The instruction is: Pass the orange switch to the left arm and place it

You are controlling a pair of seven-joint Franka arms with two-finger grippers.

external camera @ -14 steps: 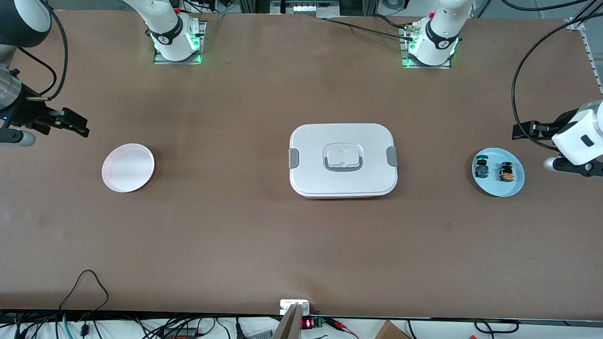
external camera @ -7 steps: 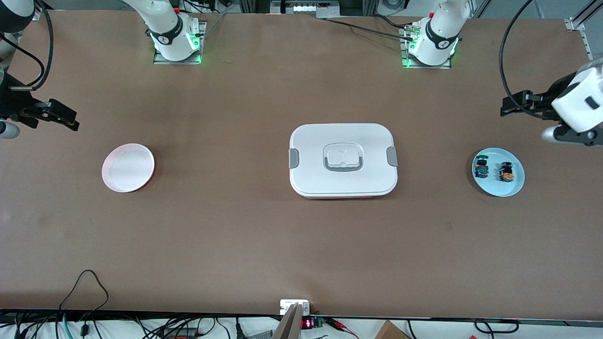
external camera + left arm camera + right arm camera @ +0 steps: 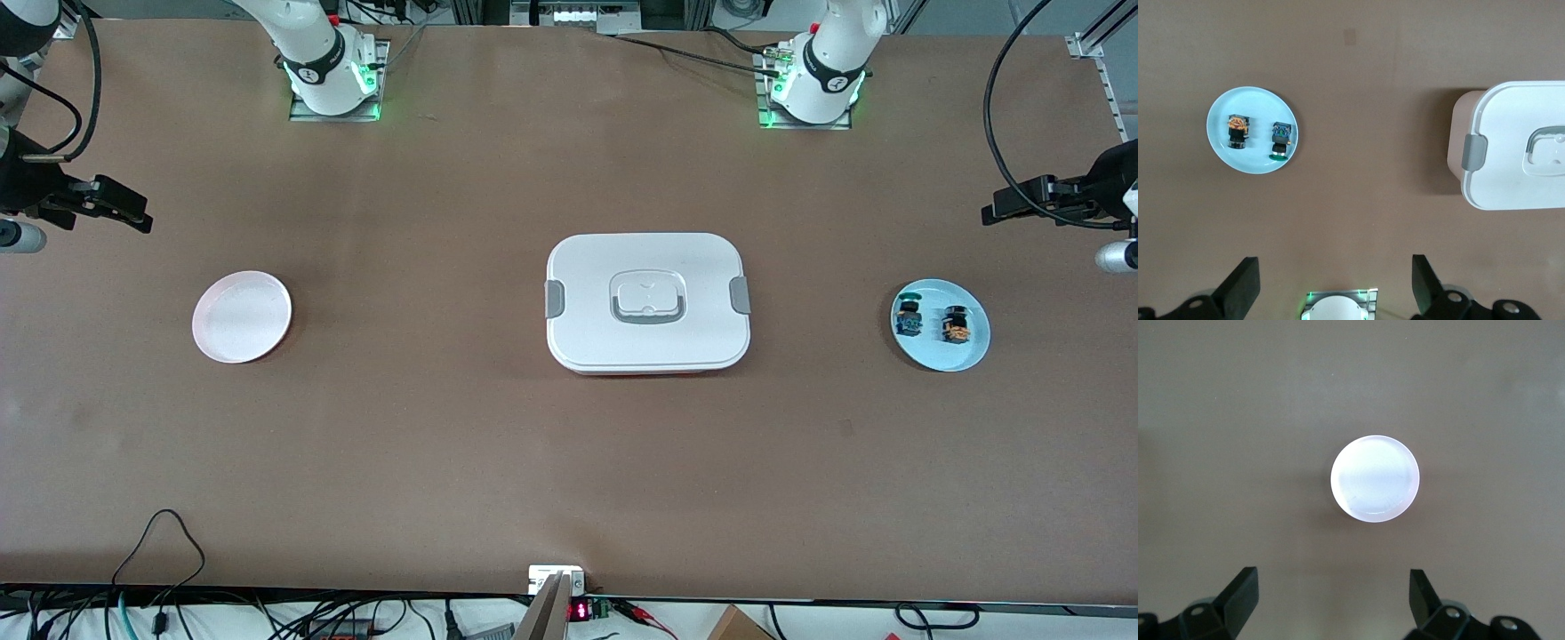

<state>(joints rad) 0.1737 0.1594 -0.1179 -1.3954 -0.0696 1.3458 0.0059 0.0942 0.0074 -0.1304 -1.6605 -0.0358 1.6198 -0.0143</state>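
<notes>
Centrally, smooth rounded-rectangular white box (image 3: 647, 302)

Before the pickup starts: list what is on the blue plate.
On the blue plate lie two small switches, side by side and apart: the orange switch and a green-capped switch. Whatever the switches cover is hidden.

The left gripper (image 3: 1000, 212) now hangs high at the left arm's end of the table, no longer close above the blue plate (image 3: 973, 351). The right gripper (image 3: 133, 213) sits higher too, away from the pink plate (image 3: 242, 316)
</notes>
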